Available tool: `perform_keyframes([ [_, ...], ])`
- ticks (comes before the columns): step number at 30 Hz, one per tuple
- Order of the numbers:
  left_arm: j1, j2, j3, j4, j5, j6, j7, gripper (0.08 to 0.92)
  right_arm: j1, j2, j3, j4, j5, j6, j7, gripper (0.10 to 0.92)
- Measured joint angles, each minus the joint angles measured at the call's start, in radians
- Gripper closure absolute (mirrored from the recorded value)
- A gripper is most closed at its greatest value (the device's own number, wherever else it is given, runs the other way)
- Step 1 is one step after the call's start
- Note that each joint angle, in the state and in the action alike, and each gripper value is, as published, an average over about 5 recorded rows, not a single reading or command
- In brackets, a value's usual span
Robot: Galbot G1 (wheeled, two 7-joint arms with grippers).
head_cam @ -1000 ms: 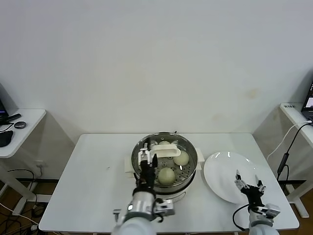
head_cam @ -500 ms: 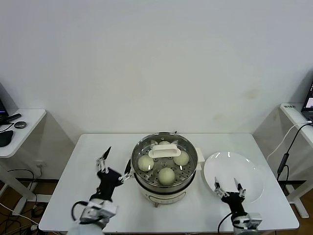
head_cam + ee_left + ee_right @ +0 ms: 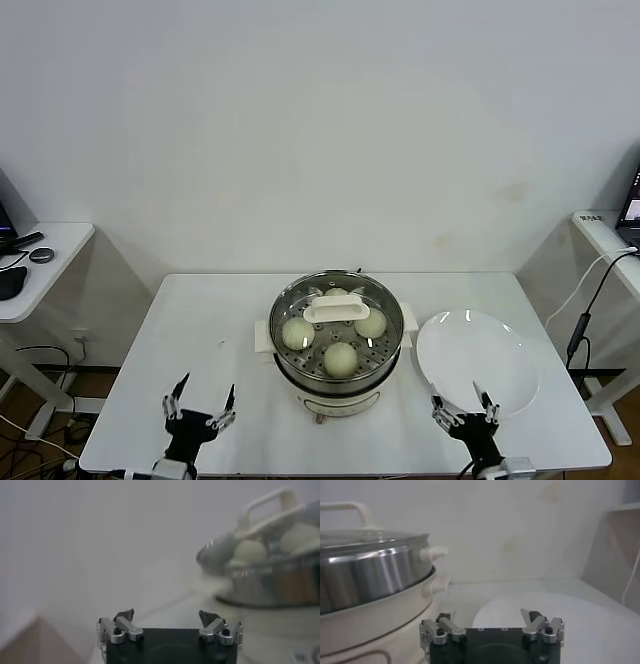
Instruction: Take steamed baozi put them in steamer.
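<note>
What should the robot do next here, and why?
Probably nothing more than park both arms: the steamed baozi already sit in the steamer under its glass lid, the plate is bare, and the left gripper and right gripper hang open, empty.

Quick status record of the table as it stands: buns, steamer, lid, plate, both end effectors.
baozi: three clearly visible, a fourth partly hidden behind the lid handle, all inside the steamer
steamer: centre of table
lid: glass lid with white handle sits on the steamer
plate: white, bare, beside the steamer on the robot's right
left end effector: open, holding nothing, at the table's near edge
right end effector: open, holding nothing, near edge by the plate
</note>
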Motion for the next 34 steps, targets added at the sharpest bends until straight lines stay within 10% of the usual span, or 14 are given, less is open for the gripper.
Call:
perform_keyframes([
  [34,0.152,-0.041,-0.032,-0.162,-0.112,0.041,-0.001,0.177,-0.080,0.010,0.084,0.167,-0.089,-0.131,-0.037,0.203],
])
